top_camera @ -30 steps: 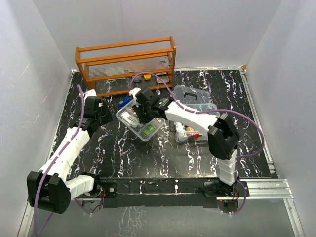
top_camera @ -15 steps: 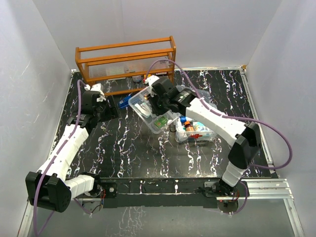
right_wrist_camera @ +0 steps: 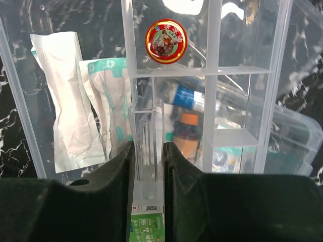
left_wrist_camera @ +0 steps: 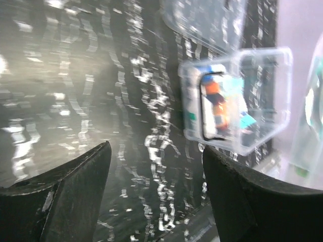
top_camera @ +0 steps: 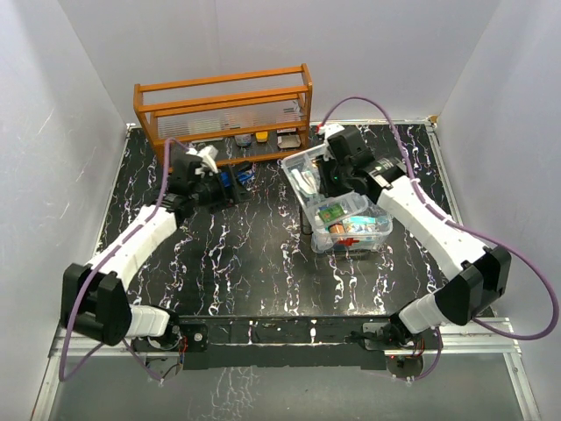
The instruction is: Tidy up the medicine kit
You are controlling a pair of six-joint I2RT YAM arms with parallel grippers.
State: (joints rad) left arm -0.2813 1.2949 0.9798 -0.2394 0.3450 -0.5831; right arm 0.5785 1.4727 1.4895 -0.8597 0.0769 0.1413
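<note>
Step in hand, as judged: seat the divided tray insert (top_camera: 317,186) into the medicine kit box (top_camera: 361,235).

Park the left gripper (left_wrist_camera: 154,161) on its own side, clear of the box. The tray hangs over the box's far-left part and appears tilted. Level it, align its walls with the box rim, then lower it straight so the gauze packs (right_wrist_camera: 75,116) and the red tin (right_wrist_camera: 166,35) do not slide.

The left gripper's jaws are spread wide, with nothing between them. The right gripper (right_wrist_camera: 148,151) is pinched tight on a tray divider wall.
</note>
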